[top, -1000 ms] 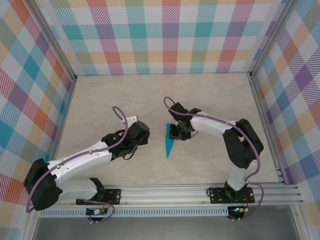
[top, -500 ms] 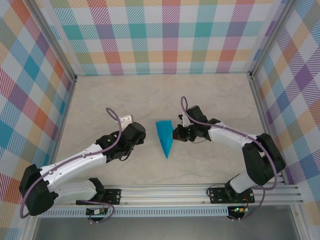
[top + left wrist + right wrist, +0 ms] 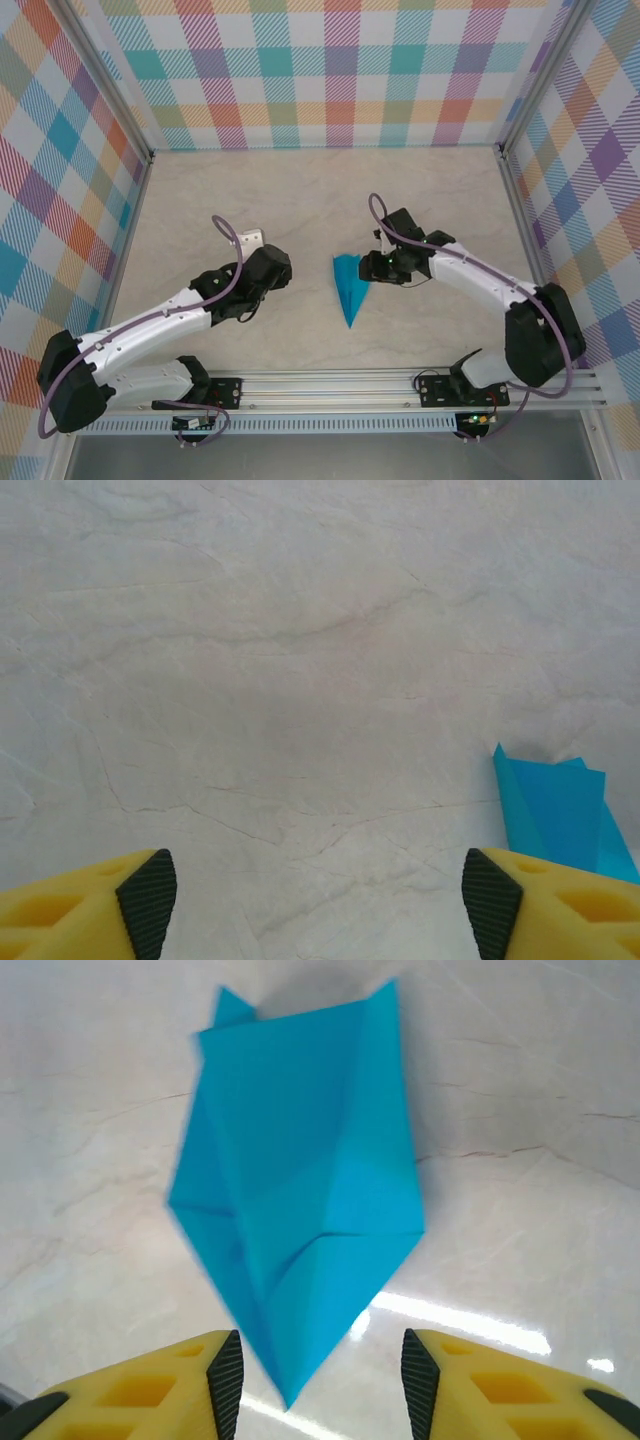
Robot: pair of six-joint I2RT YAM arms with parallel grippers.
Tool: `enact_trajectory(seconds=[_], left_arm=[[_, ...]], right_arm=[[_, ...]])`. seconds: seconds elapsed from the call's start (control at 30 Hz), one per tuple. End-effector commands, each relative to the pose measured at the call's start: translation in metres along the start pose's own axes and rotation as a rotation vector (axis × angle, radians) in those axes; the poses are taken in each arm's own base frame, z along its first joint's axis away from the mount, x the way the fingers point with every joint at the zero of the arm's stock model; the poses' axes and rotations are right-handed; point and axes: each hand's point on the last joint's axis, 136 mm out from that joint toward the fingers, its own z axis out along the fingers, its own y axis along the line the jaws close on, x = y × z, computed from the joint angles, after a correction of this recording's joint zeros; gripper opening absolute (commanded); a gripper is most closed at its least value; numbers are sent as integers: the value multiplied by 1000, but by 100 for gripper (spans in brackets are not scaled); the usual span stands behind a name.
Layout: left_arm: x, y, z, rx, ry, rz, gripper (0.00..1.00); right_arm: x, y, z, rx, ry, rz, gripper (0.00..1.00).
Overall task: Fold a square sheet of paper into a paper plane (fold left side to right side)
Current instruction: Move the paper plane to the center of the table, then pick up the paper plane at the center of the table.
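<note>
Bordering the left edge of the paper plane (image 3: pixel 349 285), bare table (image 3: pixel 300 205).

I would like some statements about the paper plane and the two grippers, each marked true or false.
1. The paper plane lies on the table. True.
2. The left gripper holds the plane. False: its jaws are open over bare table, the plane off to one side.
3. The plane's sharp tip points to the far wall. False: it points to the near edge.
4. The right gripper has its jaws apart. True.
</note>
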Motion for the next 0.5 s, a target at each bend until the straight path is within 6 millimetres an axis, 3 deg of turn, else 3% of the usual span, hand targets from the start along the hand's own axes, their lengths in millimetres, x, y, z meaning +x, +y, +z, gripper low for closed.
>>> enact_trajectory(seconds=[0.0, 0.03, 0.23, 0.47], left_arm=[[-16, 0, -7, 23, -64, -39, 93], [-15, 2, -8, 21, -69, -43, 99], [-14, 8, -13, 40, -82, -49, 100], [-10, -16, -21, 198, -65, 59, 100]], right_arm=[[35, -8, 2, 127, 102, 14, 51], [40, -1, 6, 131, 111, 5, 53], [52, 12, 34, 221, 167, -44, 60], [50, 20, 54, 235, 187, -62, 54]])
